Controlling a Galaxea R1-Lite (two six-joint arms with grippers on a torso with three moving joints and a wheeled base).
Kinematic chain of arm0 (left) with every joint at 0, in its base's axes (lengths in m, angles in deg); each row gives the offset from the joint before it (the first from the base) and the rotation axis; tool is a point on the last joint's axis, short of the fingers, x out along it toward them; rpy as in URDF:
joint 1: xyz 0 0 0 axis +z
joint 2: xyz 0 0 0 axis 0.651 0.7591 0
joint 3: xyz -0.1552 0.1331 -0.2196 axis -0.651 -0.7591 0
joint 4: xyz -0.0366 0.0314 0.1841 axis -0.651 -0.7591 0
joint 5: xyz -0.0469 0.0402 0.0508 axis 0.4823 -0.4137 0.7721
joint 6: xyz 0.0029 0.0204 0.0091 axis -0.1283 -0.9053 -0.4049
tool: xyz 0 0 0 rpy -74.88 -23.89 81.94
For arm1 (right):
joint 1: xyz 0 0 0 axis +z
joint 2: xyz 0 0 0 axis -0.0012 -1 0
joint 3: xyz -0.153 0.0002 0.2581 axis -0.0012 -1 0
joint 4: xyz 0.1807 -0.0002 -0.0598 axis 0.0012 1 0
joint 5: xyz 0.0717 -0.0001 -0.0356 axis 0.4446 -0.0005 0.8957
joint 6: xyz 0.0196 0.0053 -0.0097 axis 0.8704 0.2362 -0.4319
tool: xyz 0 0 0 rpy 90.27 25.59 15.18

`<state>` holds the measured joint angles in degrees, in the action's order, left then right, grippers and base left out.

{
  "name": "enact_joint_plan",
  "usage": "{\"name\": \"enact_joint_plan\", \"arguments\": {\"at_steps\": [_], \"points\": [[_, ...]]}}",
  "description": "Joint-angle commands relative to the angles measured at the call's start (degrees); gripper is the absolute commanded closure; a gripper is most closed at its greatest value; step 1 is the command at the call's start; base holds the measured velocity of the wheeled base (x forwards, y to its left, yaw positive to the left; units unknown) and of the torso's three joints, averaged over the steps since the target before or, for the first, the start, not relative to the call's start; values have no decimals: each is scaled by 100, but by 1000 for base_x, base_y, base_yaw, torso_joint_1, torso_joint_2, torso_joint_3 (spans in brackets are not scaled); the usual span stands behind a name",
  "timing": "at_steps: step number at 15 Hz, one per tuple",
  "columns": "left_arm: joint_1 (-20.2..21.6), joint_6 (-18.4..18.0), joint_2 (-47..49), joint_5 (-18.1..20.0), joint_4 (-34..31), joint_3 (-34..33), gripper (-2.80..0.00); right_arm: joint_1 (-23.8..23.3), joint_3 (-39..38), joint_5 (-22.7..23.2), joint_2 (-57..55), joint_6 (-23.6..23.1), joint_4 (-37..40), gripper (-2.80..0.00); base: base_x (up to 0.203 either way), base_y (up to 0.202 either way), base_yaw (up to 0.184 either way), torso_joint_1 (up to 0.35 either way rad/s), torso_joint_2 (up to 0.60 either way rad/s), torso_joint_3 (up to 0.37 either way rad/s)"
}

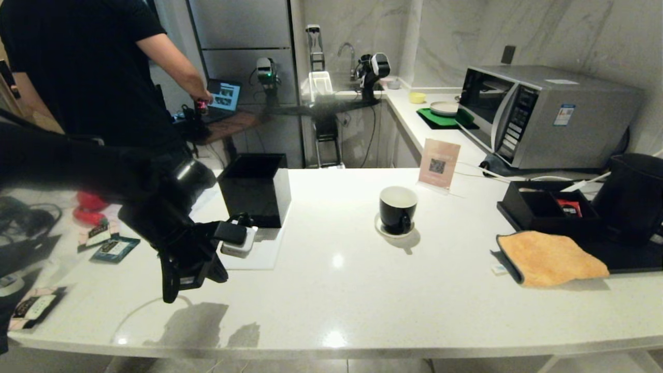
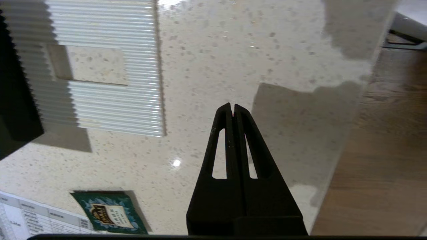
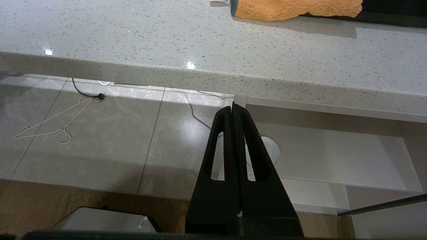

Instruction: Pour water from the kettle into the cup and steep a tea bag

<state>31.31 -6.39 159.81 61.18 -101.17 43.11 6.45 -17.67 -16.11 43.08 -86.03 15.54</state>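
The left gripper point(image 2: 232, 108) is seen over the near left counter point(image 1: 362, 290), fingers pressed together, nothing held; a tea packet point(image 2: 108, 213) lies just beside it. The right gripper point(image 3: 233, 110) is parked below the counter edge, fingers together. The cup point(image 1: 397, 208) stands mid-counter, the kettle point(image 1: 634, 197) far right. Fingers should be opened before any packet is approached.

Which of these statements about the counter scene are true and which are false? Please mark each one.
1. The cup stands on a saucer. True.
2. The left gripper holds a tea bag. False: its jaws are shut on nothing, above the bare counter.
3. The orange cloth lies to the right of the cup. True.
4. The kettle stands at the left end of the counter. False: it stands at the right end, behind the cloth.
5. The right gripper is open over the cup. False: it is shut, below the counter's edge.
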Motion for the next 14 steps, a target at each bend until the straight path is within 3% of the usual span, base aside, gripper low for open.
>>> {"name": "enact_joint_plan", "arguments": {"at_steps": [1, 14], "points": [[-44, -38, -111, -1, -100, -2, 0, 3, 0, -3, -9, -2, 0, 0, 0, 0, 0, 0, 0, 0], [-1, 119, -132, -13, -71, 83, 0, 3, 0, 2, -9, 1, 0, 0, 0, 0, 0, 0, 0, 0]]}}
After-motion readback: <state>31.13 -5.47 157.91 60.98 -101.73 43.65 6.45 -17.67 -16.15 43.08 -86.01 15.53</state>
